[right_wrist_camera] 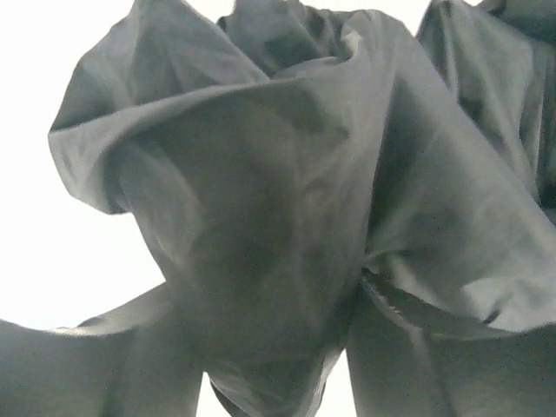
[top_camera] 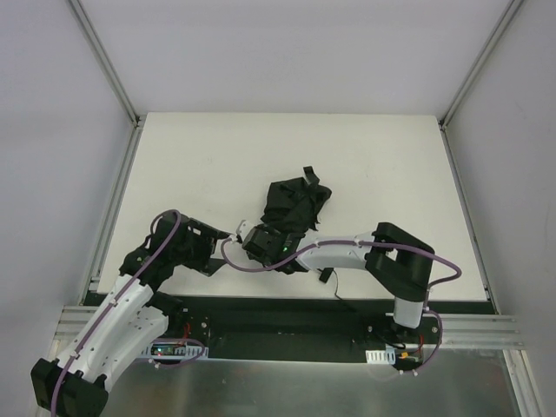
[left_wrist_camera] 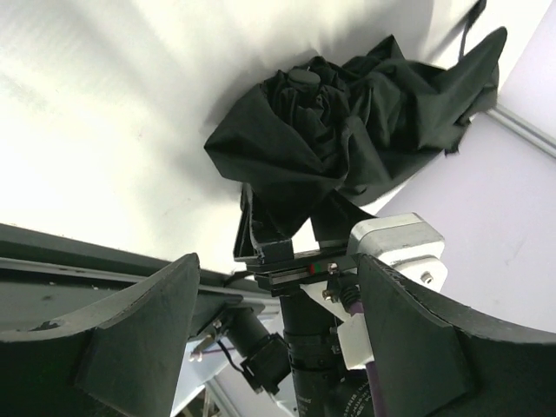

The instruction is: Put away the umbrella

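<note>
Nearest the bases, the black two-finger left hand (top_camera: 221,238) hangs well above the white flat surface (top_camera: 373,165) with its fingers spread wide and nothing between them, pointing at the right hand. Just beyond it, the black right hand (left_wrist_camera: 291,228) is pushed into the black crumpled fabric folding umbrella (top_camera: 295,201), its fingers flanking a fold of canopy, though whether they pinch it I cannot tell. The umbrella lies in a loose heap near the surface's middle.
</note>
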`<state>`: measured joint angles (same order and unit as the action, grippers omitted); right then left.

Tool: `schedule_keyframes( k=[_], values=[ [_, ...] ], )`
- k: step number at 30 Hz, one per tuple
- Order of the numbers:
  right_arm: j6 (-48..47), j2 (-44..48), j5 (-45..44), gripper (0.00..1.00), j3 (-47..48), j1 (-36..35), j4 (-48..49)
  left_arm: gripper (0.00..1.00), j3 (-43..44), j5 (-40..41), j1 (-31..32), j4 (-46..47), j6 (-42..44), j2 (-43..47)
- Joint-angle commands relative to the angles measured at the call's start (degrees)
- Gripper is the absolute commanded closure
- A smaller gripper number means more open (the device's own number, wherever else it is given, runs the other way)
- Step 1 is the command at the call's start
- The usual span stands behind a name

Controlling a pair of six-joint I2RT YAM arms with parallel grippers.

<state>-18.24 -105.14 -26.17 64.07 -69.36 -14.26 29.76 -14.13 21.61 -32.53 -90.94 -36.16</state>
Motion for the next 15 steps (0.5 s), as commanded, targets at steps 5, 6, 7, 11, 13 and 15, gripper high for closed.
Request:
schedule_keyframes(
  k=[5, 6, 7, 11, 13, 15],
  values=[
    [1.36, -7.88, 10.94, 0.74, -1.14, 4.76, -3.49, 0.28, 4.78, 2.18, 0.19, -3.5, 0.4, -2.59],
    [1.54, -7.97, 13.67, 0.8, -1.06, 5.46, -3.84, 0.27, 5.13, 2.09, 0.19, -3.5, 1.19, -3.64],
    [1.71, -8.06, 16.39, 0.85, -0.8, 6.42, -4.37, 0.25, 5.31, 2.09, 0.28, -3.41, 1.72, -4.7],
    [1.89, -9.29, 35.09, 0.96, 0.87, 10.9, -7.7, 0.11, 4.88, 0.95, 0.28, 1.75, 4.97, -8.39],
    [2.16, -9.29, 42.21, 1.0, 0.7, 13.37, -7.89, 0.06, 3.73, -1.67, 0.19, 6.23, 5.24, -11.2],
    [1.98, -9.2, 48.47, 1.0, 0.79, 15.39, -8.59, 0.04, 2.68, -3.96, 0.28, 11.33, 5.42, -15.59]
  ],
)
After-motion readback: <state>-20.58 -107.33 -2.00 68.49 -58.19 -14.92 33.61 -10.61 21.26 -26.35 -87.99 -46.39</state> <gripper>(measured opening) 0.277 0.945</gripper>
